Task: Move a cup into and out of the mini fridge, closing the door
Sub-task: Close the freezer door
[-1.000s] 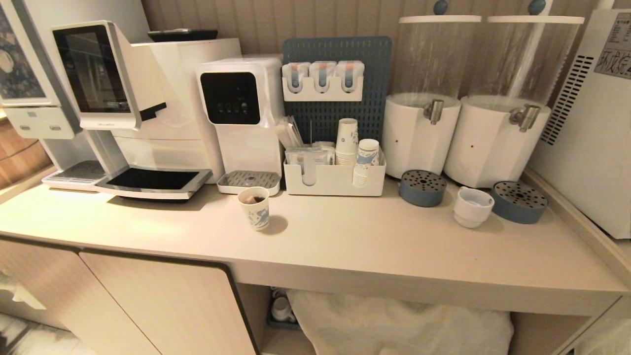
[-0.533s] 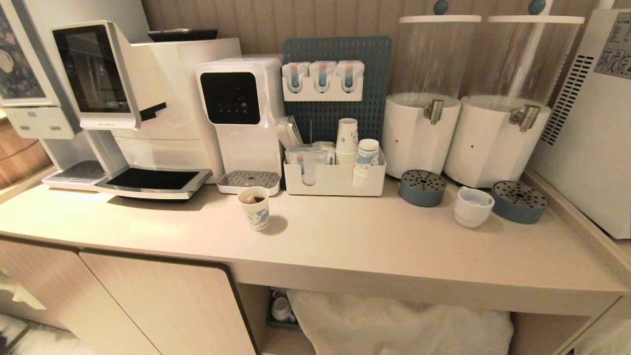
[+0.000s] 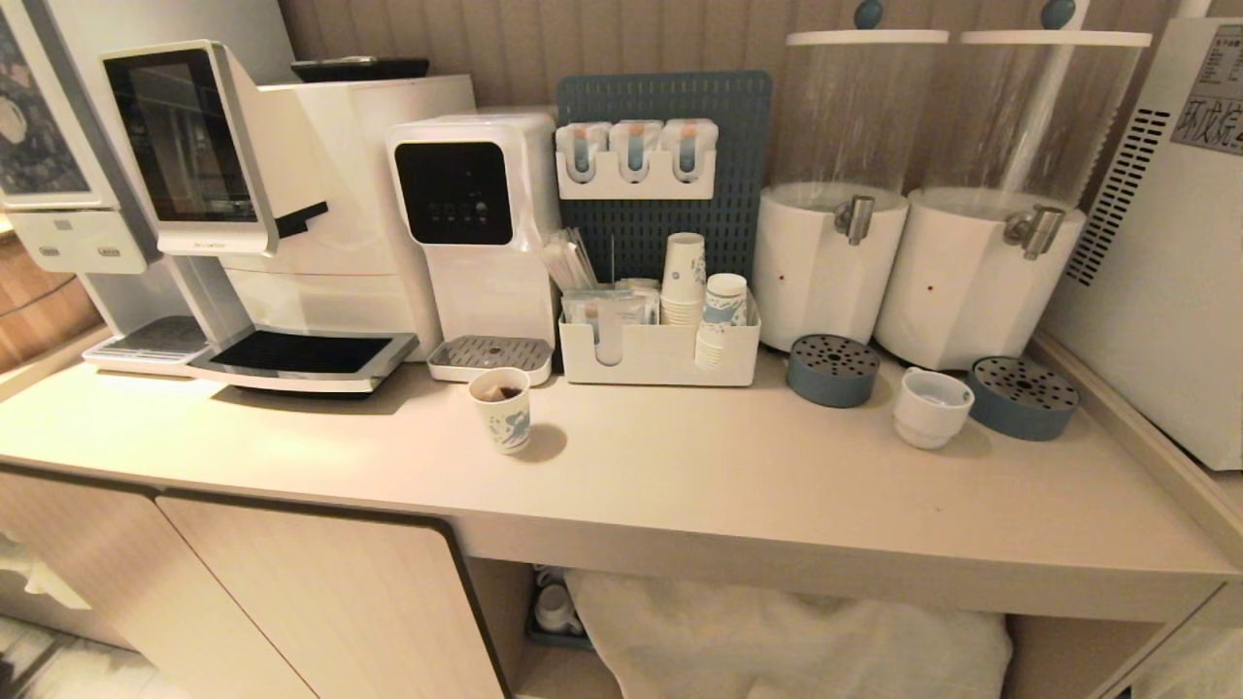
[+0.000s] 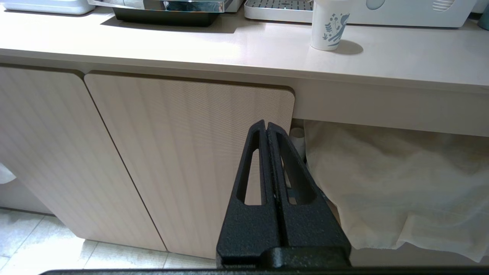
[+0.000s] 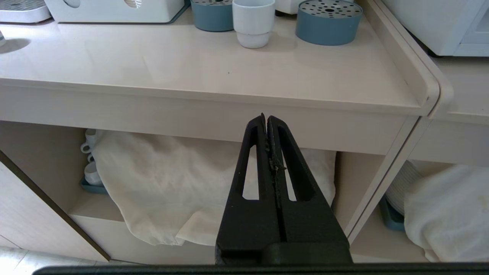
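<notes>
Shows no change worth telling in the head view: nothing shifts on the counter (image 3: 680,466), neither the cup (image 3: 930,408) nor the paper cup (image 3: 501,410). Looks slightly altered only at the floor (image 3: 39,660), too blurred to read.

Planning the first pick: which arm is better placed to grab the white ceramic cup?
Probably the right. The cup stands between the blue drip trays, ahead of the right gripper; the left gripper faces the cabinet door, with only the paper cup above.
</notes>
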Robot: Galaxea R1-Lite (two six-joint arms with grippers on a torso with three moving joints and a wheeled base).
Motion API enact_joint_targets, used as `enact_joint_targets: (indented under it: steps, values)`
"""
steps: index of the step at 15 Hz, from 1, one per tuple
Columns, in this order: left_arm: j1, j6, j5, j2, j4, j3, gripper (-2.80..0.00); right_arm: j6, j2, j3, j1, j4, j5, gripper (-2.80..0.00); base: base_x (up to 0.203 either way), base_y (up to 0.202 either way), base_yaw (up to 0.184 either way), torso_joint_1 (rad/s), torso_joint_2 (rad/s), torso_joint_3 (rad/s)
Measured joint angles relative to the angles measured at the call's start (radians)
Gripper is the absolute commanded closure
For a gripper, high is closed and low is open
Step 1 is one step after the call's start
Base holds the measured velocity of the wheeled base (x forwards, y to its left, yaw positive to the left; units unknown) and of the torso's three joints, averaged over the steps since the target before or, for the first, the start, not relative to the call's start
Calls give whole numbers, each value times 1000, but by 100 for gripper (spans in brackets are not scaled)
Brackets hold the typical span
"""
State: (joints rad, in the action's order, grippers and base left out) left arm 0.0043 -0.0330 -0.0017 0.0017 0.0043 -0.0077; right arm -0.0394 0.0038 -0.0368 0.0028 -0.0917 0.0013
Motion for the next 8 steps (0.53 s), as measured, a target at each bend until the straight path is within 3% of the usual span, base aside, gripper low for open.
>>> enact_joint_targets:
  steps: [3, 8]
  values:
    - [0, 0, 0, 0, 1, 0, 0, 0, 0, 0, 0, 0, 0, 0, -41, 0, 1, 1, 4, 2]
    - [0, 0, 0, 0, 1, 0, 0, 0, 1, 0, 0, 0, 0, 0, -188, 0, 3, 2, -1, 4]
